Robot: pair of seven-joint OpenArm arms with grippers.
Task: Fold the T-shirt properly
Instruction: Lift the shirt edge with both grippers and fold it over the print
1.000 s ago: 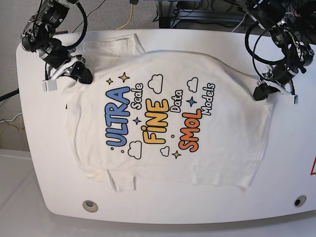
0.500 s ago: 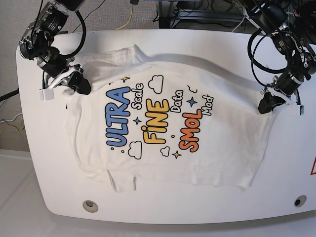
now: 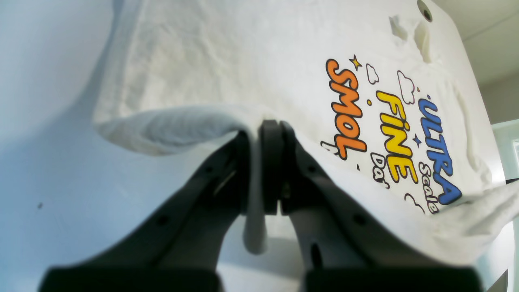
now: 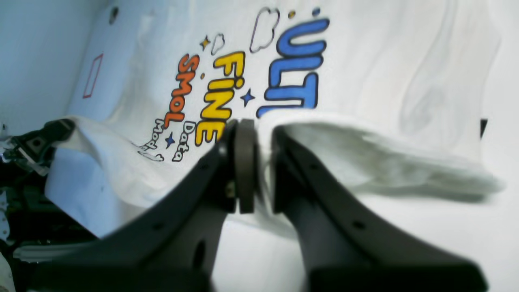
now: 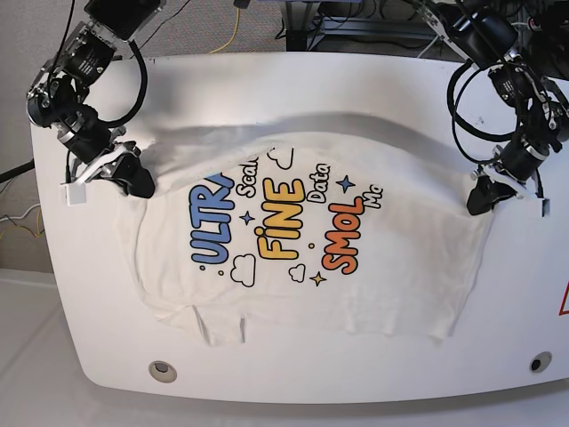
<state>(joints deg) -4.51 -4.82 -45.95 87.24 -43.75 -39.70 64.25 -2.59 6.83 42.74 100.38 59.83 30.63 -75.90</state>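
Note:
The white T-shirt [image 5: 356, 294] lies print up on the white table [image 5: 293, 378]. Its far edge is lifted and folded toward the near side, covering the tops of "ULTRA", "Scale" and "Models". My left gripper [image 5: 480, 199] is at the shirt's right side in the base view, shut on a fold of the T-shirt [image 3: 243, 52]; the cloth is pinched in my left gripper [image 3: 259, 134]. My right gripper [image 5: 140, 185] is at the shirt's left side, shut on the T-shirt [image 4: 385, 61]; cloth hangs from my right gripper [image 4: 263, 129].
The table has round holes near its front corners [image 5: 162, 371] [image 5: 540, 362] and a red mark at the right edge [image 5: 564, 301]. Cables [image 5: 233, 31] and equipment lie beyond the far edge. A sleeve [image 5: 218, 327] sticks out at the shirt's near left.
Both grippers have moved toward the near side with the shirt's far edge in them. The fold now covers more of the print, including the two stars above "ULTRA", the clouds' tops and most of "Models".

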